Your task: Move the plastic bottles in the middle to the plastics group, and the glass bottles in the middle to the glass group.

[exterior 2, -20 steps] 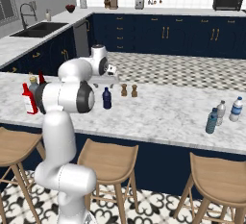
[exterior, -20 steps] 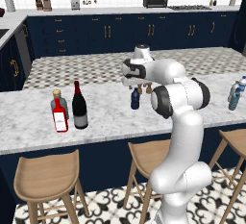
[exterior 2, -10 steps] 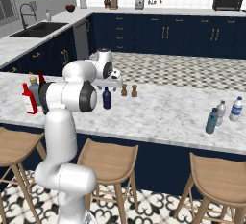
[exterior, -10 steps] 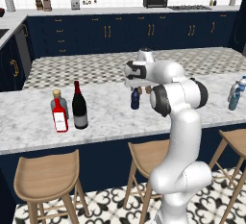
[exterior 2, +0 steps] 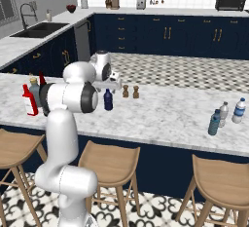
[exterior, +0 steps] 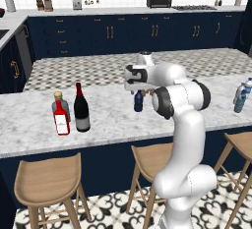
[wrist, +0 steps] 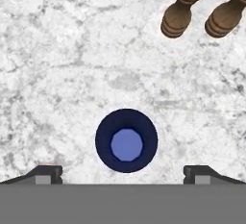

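The dark navy plastic bottle (exterior: 139, 101) (exterior 2: 108, 99) stands mid-counter. My gripper (exterior: 140, 88) (exterior 2: 111, 82) hangs open straight above it, pointing down. In the hand view the bottle's round top (wrist: 126, 141) lies between my gripper's (wrist: 124, 175) two tips, touching neither. The dark wine bottle (exterior: 81, 110) stands at the counter's left beside the glass group: a red flat bottle (exterior: 61, 120) (exterior 2: 29, 100) and a squat clear bottle (exterior: 58, 101) (exterior 2: 34, 88). In the right base view my arm hides most of the wine bottle. The plastics group (exterior: 240, 98) (exterior 2: 223, 115) stands at the far right.
Two small brown shakers (exterior 2: 130, 91) (wrist: 182, 6) stand just beyond the navy bottle. Wooden stools (exterior: 47, 181) line the counter's near edge. Open marble (exterior 2: 165, 114) lies between the navy bottle and the plastics group.
The hand has come down a little over the navy bottle. Its jaws have stayed open, and the bottles have not moved.
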Robot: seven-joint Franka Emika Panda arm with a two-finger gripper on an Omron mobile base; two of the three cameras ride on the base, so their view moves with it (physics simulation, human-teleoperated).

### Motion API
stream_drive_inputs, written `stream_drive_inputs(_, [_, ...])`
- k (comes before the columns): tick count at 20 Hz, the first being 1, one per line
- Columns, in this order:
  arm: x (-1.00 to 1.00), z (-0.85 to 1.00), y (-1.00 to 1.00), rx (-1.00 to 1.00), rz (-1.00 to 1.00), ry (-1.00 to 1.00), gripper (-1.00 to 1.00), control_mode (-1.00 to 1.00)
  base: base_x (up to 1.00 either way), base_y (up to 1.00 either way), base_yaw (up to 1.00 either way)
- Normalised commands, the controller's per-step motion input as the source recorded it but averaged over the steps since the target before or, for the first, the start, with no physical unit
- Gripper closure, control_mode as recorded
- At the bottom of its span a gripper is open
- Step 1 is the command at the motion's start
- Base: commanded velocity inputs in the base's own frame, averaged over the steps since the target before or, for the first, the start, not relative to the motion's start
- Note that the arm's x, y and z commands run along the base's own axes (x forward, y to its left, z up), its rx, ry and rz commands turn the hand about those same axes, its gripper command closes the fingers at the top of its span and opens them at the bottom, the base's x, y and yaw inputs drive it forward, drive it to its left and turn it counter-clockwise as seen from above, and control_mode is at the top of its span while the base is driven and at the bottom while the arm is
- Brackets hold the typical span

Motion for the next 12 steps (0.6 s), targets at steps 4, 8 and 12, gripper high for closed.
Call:
stream_drive_inputs(4, [0.25, -0.25, 0.0, 0.0, 0.0, 0.0, -1.0, -1.0, 0.0, 0.0, 0.0])
stream_drive_inputs(8, [0.07, -0.11, 0.0, 0.0, 0.0, 0.0, -1.0, -1.0, 0.0, 0.0, 0.0])
stream_drive_inputs(12, [0.09, -0.1, 0.0, 0.0, 0.0, 0.0, -1.0, -1.0, 0.0, 0.0, 0.0])
